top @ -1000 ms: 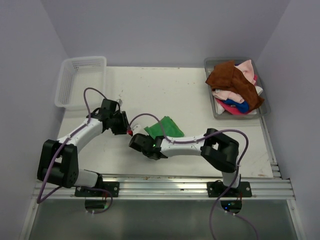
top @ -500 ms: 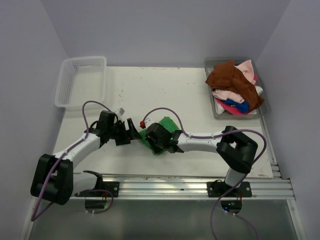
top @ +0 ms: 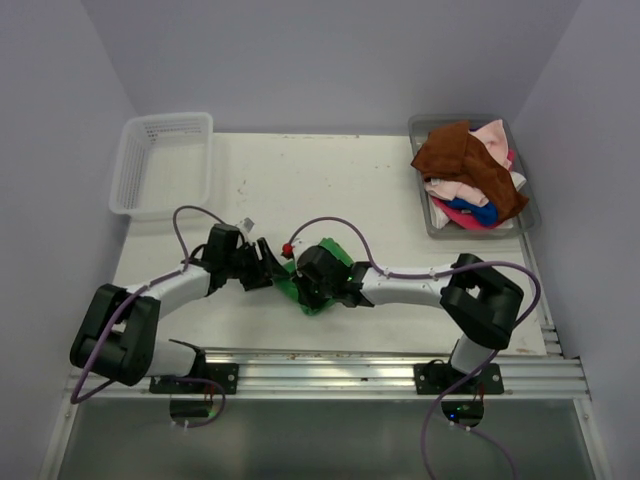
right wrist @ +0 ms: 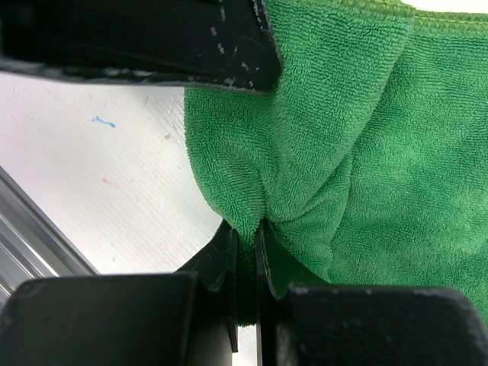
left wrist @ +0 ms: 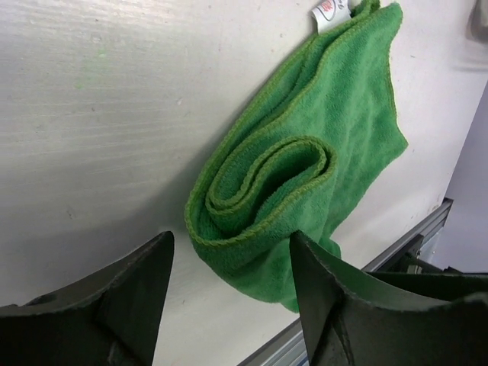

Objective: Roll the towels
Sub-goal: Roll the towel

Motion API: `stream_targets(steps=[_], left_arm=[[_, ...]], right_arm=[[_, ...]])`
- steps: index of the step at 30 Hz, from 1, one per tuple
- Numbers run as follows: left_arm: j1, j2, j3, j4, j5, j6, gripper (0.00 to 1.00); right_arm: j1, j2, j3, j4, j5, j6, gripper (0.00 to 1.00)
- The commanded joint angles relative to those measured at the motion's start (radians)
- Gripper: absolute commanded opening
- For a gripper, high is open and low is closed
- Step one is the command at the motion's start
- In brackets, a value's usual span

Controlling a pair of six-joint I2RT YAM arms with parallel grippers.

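Note:
A bright green towel [top: 305,293] lies near the table's front middle, mostly under my right wrist. In the left wrist view the green towel [left wrist: 305,160] is loosely rolled, its spiral end facing me. My left gripper [left wrist: 229,286] is open, its fingers [left wrist: 137,282] spread just short of the roll's end. It sits left of the towel in the top view [top: 268,268]. My right gripper [right wrist: 245,240] is shut on a pinched fold of the green towel [right wrist: 343,130]. More towels [top: 470,170], rust brown, pale pink, blue and magenta, are piled in the grey tray [top: 533,215].
A white mesh basket [top: 163,162] stands at the back left. The aluminium rail [top: 330,375] runs along the table's front edge, close to the towel. It also shows in the left wrist view [left wrist: 427,229]. Cables loop over both arms.
My right gripper stayed at the towel and shut a little further on it. My left gripper moved down and right to the towel's left end.

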State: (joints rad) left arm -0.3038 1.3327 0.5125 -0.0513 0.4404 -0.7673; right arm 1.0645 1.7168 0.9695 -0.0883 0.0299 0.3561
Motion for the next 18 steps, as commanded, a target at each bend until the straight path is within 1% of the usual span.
stream_targets(steps=[1, 2, 4, 5, 7, 8, 9, 10, 11, 12, 13, 14, 15, 16, 18], left_arm=[[-0.011, 0.040, 0.018, 0.076, -0.035, -0.033, 0.64], [-0.014, 0.048, 0.017, 0.079, -0.043, -0.044, 0.60], [-0.024, 0.074, 0.021, 0.073, -0.074, -0.050, 0.56], [-0.029, 0.083, 0.027, 0.065, -0.083, -0.053, 0.50], [-0.038, 0.103, 0.031, 0.057, -0.097, -0.058, 0.44], [-0.038, 0.109, 0.034, 0.054, -0.101, -0.064, 0.37], [-0.038, 0.112, 0.038, 0.053, -0.103, -0.066, 0.33], [-0.038, 0.114, 0.046, 0.012, -0.106, -0.066, 0.27], [-0.038, 0.114, 0.063, -0.020, -0.112, -0.066, 0.14], [-0.040, 0.108, 0.072, -0.041, -0.115, -0.066, 0.06], [-0.040, 0.105, 0.083, -0.062, -0.117, -0.066, 0.00], [-0.040, 0.102, 0.104, -0.108, -0.121, -0.063, 0.00], [-0.040, 0.094, 0.115, -0.129, -0.124, -0.061, 0.00], [-0.040, 0.089, 0.133, -0.152, -0.127, -0.058, 0.00], [-0.043, 0.077, 0.149, -0.205, -0.137, -0.049, 0.00]], right_arm=[[-0.005, -0.052, -0.006, 0.030, -0.027, 0.014, 0.00], [-0.005, -0.051, -0.006, 0.030, -0.027, 0.014, 0.00], [-0.005, -0.051, -0.006, 0.030, -0.027, 0.017, 0.00], [-0.005, -0.051, -0.006, 0.030, -0.027, 0.015, 0.00], [-0.005, -0.052, -0.006, 0.025, -0.025, 0.009, 0.00], [-0.005, -0.054, -0.005, 0.018, -0.027, 0.006, 0.00], [-0.003, -0.054, -0.003, 0.013, -0.027, 0.003, 0.00], [-0.003, -0.054, 0.003, 0.007, -0.027, -0.005, 0.00], [-0.003, -0.056, 0.006, -0.004, -0.027, -0.012, 0.00], [-0.001, -0.060, 0.009, -0.020, -0.022, -0.016, 0.04], [0.003, -0.062, 0.017, -0.030, -0.013, -0.028, 0.11], [0.009, -0.065, 0.026, -0.060, -0.004, -0.035, 0.20], [0.026, -0.065, 0.052, -0.080, 0.025, -0.040, 0.40], [0.034, -0.065, 0.066, -0.100, 0.040, -0.052, 0.47], [0.073, -0.065, 0.104, -0.138, 0.111, -0.069, 0.57]])
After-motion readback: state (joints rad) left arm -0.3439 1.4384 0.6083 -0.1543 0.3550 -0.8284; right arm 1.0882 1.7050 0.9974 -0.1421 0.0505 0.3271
